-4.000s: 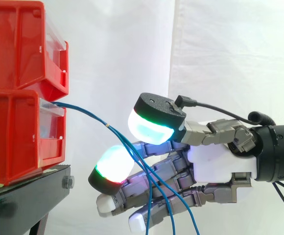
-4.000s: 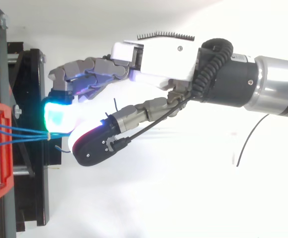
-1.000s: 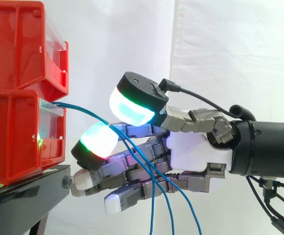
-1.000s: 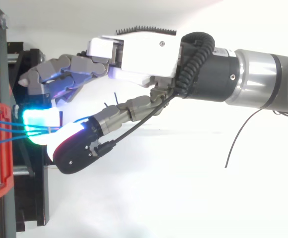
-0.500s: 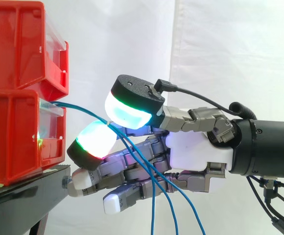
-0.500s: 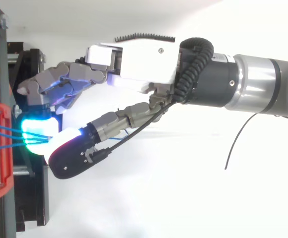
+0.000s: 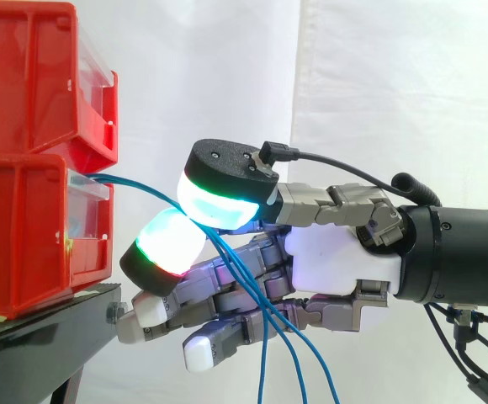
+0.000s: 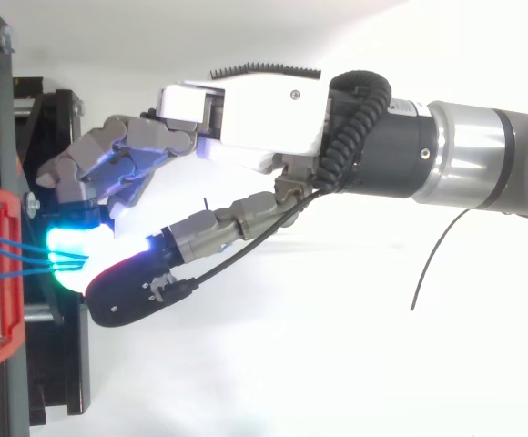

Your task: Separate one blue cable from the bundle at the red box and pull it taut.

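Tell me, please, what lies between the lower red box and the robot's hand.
Only the blue cables cross that gap, running from the red box opening to the hand. The side view shows this, with the white curtain behind.

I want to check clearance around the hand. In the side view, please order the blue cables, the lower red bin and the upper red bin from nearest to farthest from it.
1. blue cables: pinched in the hand, touching it.
2. lower red bin: just left of the hand.
3. upper red bin: up and left, farthest.
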Tool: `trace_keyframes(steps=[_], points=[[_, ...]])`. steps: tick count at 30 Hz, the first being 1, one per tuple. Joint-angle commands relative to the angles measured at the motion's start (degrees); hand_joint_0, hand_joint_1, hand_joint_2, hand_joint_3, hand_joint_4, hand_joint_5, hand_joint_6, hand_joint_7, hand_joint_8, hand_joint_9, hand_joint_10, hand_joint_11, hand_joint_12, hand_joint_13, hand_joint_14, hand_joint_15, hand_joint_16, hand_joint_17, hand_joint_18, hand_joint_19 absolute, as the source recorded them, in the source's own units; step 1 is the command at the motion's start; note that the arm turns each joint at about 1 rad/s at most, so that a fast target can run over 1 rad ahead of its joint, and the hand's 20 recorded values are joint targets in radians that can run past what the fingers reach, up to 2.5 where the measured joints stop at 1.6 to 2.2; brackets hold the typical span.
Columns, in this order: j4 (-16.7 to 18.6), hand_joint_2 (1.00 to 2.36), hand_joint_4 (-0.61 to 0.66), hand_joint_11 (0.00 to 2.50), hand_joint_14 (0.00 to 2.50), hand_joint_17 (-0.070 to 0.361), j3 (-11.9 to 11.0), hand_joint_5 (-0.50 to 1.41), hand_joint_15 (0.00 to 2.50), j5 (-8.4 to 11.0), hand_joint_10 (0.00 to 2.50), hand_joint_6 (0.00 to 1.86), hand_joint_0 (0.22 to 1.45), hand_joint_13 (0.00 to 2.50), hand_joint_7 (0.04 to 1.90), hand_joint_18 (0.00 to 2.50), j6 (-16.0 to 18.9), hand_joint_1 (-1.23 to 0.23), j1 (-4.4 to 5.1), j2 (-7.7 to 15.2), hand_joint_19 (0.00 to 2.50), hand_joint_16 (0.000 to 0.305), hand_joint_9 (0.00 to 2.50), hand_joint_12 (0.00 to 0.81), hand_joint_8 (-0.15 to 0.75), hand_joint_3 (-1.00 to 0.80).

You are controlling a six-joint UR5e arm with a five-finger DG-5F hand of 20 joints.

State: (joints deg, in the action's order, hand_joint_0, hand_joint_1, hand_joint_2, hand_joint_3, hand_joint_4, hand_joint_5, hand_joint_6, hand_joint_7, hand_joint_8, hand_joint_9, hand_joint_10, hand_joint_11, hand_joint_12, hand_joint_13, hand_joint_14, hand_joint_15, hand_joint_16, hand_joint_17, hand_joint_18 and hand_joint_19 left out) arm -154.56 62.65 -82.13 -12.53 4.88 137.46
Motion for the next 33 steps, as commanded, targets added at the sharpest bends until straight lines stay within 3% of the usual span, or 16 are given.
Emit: trace_keyframes(steps=[1, 6, 9, 17, 26, 28, 33], points=[[0.0, 1.02, 0.09, 0.73, 0.01, 0.105, -0.1, -0.19, 0.31, -0.05, 0.02, 0.89, 0.60, 0.50, 0.99, 0.59, 0.4, -0.71, 0.04, 0.1, 0.63, 0.047, 0.80, 0.348, 0.318, -0.04], [0.0, 1.02, 0.11, 0.76, 0.01, 0.101, -0.1, -0.19, 0.32, -0.05, 0.02, 0.88, 0.60, 0.52, 1.02, 0.59, 2.3, -0.71, -0.05, 0.0, 0.65, 0.045, 0.83, 0.340, 0.311, -0.11], [-0.1, 1.02, 0.13, 0.76, 0.01, 0.101, -0.1, -0.18, 0.32, -0.84, 0.02, 0.87, 0.59, 0.53, 1.03, 0.59, 4.4, -0.68, -0.05, 0.0, 0.65, 0.045, 0.85, 0.340, 0.315, -0.25], [-0.2, 1.00, 0.15, 0.77, 0.01, 0.102, -0.1, -0.18, 0.33, -1.98, 0.02, 0.87, 0.57, 0.55, 1.00, 0.60, 5.3, -0.62, -0.14, 0.0, 0.65, 0.045, 0.89, 0.344, 0.317, -0.50], [-0.2, 1.00, 0.11, 0.79, 0.01, 0.100, -0.1, -0.16, 0.35, -1.98, 0.02, 0.84, 0.59, 0.60, 1.07, 0.63, 5.3, -0.70, -0.14, 0.0, 0.66, 0.044, 0.94, 0.344, 0.317, -0.50], [-0.3, 1.01, 0.08, 0.81, 0.01, 0.098, -0.1, -0.14, 0.35, -1.81, 0.02, 0.84, 0.63, 0.61, 1.12, 0.64, 5.3, -0.74, -0.05, 0.0, 0.66, 0.044, 0.96, 0.339, 0.312, -0.41], [-0.3, 1.02, 0.03, 0.81, 0.02, 0.098, -0.1, -0.14, 0.36, -1.81, 0.02, 0.86, 0.61, 0.61, 1.19, 0.66, 5.4, -0.79, -0.05, 0.0, 0.67, 0.044, 0.97, 0.340, 0.313, -0.19]])
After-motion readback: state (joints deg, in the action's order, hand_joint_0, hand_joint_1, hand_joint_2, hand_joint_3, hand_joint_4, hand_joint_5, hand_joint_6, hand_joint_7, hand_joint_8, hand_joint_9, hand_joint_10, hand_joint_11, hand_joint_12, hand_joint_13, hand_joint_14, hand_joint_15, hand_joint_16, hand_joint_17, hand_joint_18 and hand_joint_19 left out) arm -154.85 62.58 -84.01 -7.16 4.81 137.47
